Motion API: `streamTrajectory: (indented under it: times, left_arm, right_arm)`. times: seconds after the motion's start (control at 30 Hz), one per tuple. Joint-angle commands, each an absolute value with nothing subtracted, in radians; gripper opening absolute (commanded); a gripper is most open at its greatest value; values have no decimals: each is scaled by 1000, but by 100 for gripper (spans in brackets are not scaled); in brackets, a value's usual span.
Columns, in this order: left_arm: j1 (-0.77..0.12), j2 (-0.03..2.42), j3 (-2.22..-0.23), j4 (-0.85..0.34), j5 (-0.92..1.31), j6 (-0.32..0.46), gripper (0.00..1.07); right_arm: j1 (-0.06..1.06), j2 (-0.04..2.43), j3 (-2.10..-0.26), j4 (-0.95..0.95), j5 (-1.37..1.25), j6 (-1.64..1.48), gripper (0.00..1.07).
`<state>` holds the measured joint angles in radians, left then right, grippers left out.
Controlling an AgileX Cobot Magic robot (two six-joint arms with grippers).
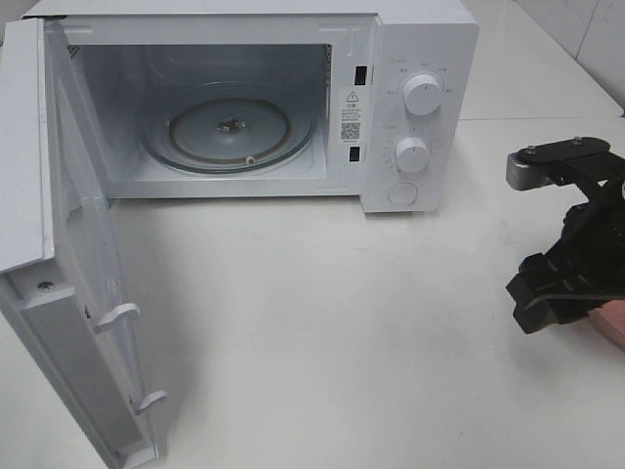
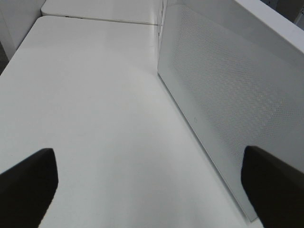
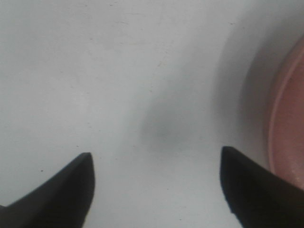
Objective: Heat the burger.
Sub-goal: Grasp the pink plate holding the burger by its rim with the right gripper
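Observation:
The burger is out of view in every frame. A sliver of the pink plate [image 1: 614,322] shows at the right edge of the table, under my right gripper [image 1: 547,293]. In the right wrist view the right gripper [image 3: 156,190] is open and empty just above the white table, with the plate's rim [image 3: 287,123] beside one fingertip. The white microwave [image 1: 415,59] stands at the back with its door [image 1: 78,293] swung wide open to the left and its glass turntable [image 1: 229,132] bare. My left gripper [image 2: 149,185] is open and empty beside the door's mesh panel [image 2: 228,104]; it is not in the high view.
The open door juts forward to the table's front left. Two knobs [image 1: 422,95] and a round button sit on the microwave's right panel. White table [image 1: 322,322] lies between the microwave and the front edge. A second table top adjoins at the back right.

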<state>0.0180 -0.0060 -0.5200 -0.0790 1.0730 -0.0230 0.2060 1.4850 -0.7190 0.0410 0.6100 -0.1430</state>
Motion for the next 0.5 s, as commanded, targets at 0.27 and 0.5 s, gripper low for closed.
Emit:
streamTrajectory:
  times: [0.27, 0.5]
  left_arm:
    - [12, -22, -518, -86, 1072, -23, 98]
    - [12, -22, -518, -86, 1072, -23, 98]
  right_arm:
    - [200, 1482, -841, -238, 629, 128, 99]
    - [200, 1556, -907, -256, 696, 159, 97]
